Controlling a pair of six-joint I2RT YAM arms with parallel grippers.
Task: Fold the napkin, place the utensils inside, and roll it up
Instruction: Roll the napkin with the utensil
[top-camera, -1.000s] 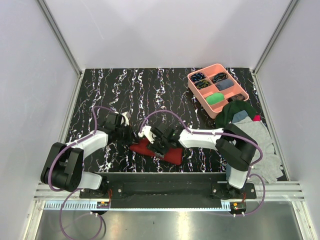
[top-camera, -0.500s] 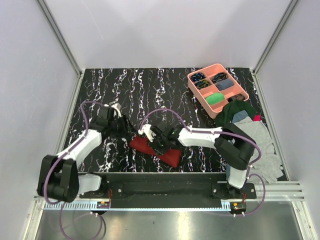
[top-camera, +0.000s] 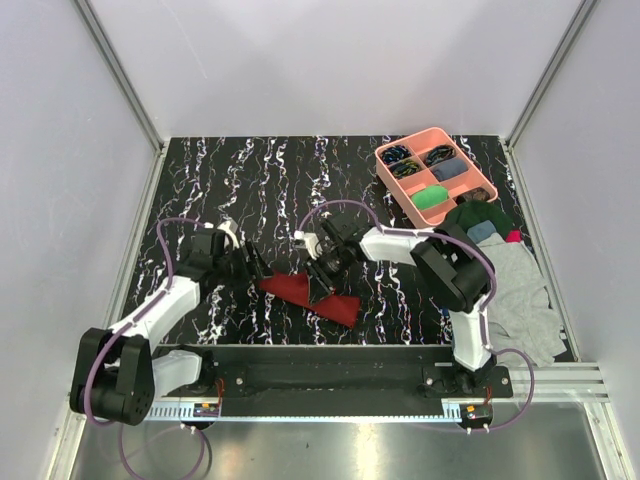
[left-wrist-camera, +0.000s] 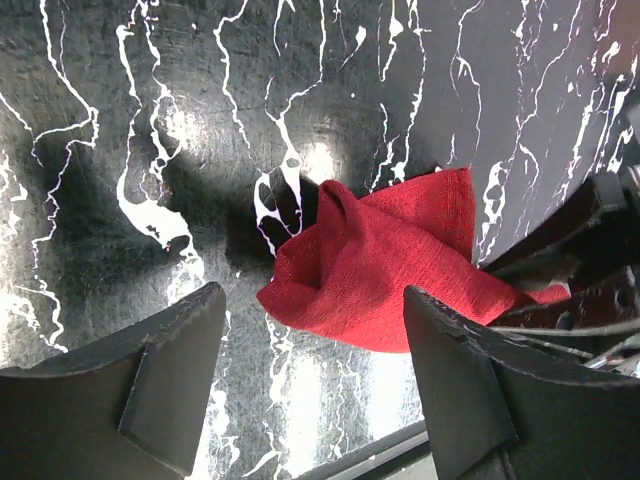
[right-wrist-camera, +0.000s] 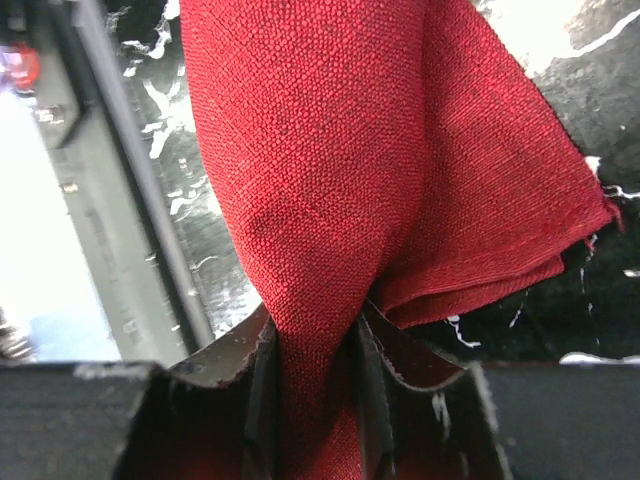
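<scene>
The dark red napkin (top-camera: 300, 292) lies bunched near the table's front edge, one end raised. My right gripper (top-camera: 322, 275) is shut on a pinched fold of that napkin (right-wrist-camera: 330, 150); the cloth runs up between the right gripper's (right-wrist-camera: 315, 370) two fingers. My left gripper (top-camera: 250, 268) hovers just left of the cloth, open and holding nothing. In the left wrist view the napkin's (left-wrist-camera: 390, 270) crumpled end sits beyond the left gripper's (left-wrist-camera: 315, 380) wide gap, apart from both fingers. The utensils are out of view.
A pink compartment tray (top-camera: 392, 178) with small items stands at the back right. A pile of grey, green and blue clothes (top-camera: 510, 280) lies along the right side. The metal rail (top-camera: 340, 355) of the table's near edge runs just below the napkin.
My left gripper let go of the napkin, opened wide and drew back to the left. My right gripper closed on the cloth and moved away from me, pulling one end up.
</scene>
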